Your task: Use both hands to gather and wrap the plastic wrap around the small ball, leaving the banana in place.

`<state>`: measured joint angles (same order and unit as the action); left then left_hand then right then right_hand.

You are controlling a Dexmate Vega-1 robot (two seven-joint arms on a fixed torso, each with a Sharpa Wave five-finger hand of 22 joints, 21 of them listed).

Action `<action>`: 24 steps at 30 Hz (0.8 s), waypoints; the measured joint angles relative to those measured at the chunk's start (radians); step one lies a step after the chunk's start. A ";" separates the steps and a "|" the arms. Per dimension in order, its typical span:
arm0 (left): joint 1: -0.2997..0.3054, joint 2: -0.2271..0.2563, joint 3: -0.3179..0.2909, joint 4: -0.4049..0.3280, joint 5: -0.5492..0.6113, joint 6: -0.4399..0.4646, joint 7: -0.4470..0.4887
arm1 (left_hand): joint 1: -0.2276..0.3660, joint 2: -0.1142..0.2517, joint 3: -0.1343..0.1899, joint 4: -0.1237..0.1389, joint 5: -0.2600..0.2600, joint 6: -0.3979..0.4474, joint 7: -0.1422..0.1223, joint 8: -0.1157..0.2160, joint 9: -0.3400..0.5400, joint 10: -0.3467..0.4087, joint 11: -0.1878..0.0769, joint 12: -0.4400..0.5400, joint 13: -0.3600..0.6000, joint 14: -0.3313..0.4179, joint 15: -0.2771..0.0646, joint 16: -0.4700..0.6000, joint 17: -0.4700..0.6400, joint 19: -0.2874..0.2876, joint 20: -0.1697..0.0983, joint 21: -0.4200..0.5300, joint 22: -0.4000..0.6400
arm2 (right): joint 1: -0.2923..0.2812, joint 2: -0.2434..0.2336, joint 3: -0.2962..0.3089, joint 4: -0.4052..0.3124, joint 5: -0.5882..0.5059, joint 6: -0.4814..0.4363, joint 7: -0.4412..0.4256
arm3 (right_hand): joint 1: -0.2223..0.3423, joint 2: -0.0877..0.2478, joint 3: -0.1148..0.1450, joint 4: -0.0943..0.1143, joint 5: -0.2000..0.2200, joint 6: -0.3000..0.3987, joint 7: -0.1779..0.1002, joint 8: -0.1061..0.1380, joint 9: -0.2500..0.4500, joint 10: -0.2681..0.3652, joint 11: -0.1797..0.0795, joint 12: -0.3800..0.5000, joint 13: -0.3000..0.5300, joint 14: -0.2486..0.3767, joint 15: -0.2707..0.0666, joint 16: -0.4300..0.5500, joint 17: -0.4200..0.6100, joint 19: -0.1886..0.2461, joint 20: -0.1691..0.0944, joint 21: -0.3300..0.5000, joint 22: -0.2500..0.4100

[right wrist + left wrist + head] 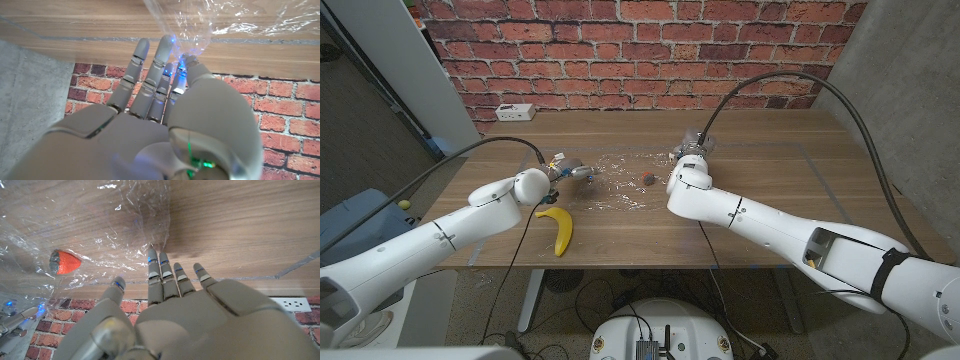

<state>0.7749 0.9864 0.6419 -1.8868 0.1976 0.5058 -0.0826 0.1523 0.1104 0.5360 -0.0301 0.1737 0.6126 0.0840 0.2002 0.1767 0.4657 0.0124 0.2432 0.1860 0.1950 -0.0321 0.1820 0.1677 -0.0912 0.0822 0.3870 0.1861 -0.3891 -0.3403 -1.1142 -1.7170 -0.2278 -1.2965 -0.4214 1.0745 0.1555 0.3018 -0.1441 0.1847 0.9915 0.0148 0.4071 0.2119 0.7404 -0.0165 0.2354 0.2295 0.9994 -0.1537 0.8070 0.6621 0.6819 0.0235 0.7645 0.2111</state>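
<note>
Both hands are at the wrap [615, 180] now, one on each side of it. The sheet lies crinkled on the table [770, 215], about midway between the two side edges and somewhat toward the back edge, with the ball [649, 178] sitting on it, right of its middle. The ball [64, 262] shows reddish through the film in the left wrist view.

The right hand [688, 157] is at the wrap's right margin, and its wrist view tells the story: fingers [162, 55] close together with the thumb brought up against them, and a bunched tail of wrap [200, 22] rising from between them. I'd call that a pinch on the film.

The left hand [570, 169] sits at the wrap's left margin. Its fingers [160, 275] are stretched out, slightly apart, tips at the film's edge [150, 245], nothing held yet as far as I can make out.

So this looks like the gathering step, half started: one side caught, the other not. The next move calls for the right hand to draw its edge of the film inward while the left hand stays still.

The banana [558, 229] lies near the front edge, just below the left hand and clear of the wrap.
</note>
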 measured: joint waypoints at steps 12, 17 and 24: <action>0.008 0.000 -0.004 -0.007 0.006 0.009 0.000 | -0.003 -0.003 0.000 0.000 0.000 0.000 0.000 -0.004 0.003 -0.004 0.004 -0.008 0.000 0.000 0.000 0.000 0.000 0.000 0.000 0.000 0.000 | 0.023 -0.024 0.037 -0.090 0.105 -0.004 0.059 | 0.017 0.007 -0.011 -0.004 0.004 -0.009 0.020 0.004 0.005 0.037 0.024 -0.012 0.015 0.080 -0.034 0.119 0.077 0.071 -0.011 0.087 0.015; 0.013 0.000 -0.007 -0.008 0.006 0.010 0.004 | -0.007 -0.007 0.000 0.000 0.000 0.000 0.000 -0.008 0.003 -0.004 0.004 -0.008 0.000 0.000 0.000 0.000 0.000 0.000 0.000 -0.008 0.000 | 0.012 -0.032 0.082 -0.112 0.154 0.025 0.079 | 0.021 0.011 -0.012 -0.003 0.008 -0.007 0.026 0.004 0.005 0.049 0.036 -0.012 0.015 0.107 -0.050 0.131 0.065 0.092 -0.018 0.110 0.018; 0.023 0.002 -0.015 -0.010 0.001 0.010 0.014 | -0.007 -0.007 0.000 0.000 0.000 0.000 0.000 -0.008 0.003 -0.004 0.004 -0.016 0.000 0.000 0.000 0.000 0.000 0.000 0.000 -0.008 0.000 | -0.008 -0.038 0.150 -0.131 0.247 0.104 0.112 | 0.033 0.012 -0.009 -0.006 0.012 -0.002 0.041 0.003 0.005 0.066 0.052 -0.015 0.015 0.128 -0.060 0.144 0.058 0.099 -0.025 0.134 0.019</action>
<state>0.7982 0.9883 0.6273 -1.8970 0.1984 0.5156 -0.0689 0.1450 0.1030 0.5360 -0.0301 0.1737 0.6126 0.0840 0.1917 0.1794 0.4616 0.0165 0.2276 0.1861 0.1950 -0.0321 0.1820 0.1679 -0.0913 0.0821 0.3793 0.1861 -0.3976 -0.3782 -0.9641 -1.8481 0.0187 -1.1930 -0.3090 1.1074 0.1675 0.2928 -0.1505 0.1966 0.9895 0.0557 0.4106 0.2166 0.8061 0.0358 0.2207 0.2443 1.1275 -0.2139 0.9507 0.7202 0.7810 -0.0018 0.8988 0.2304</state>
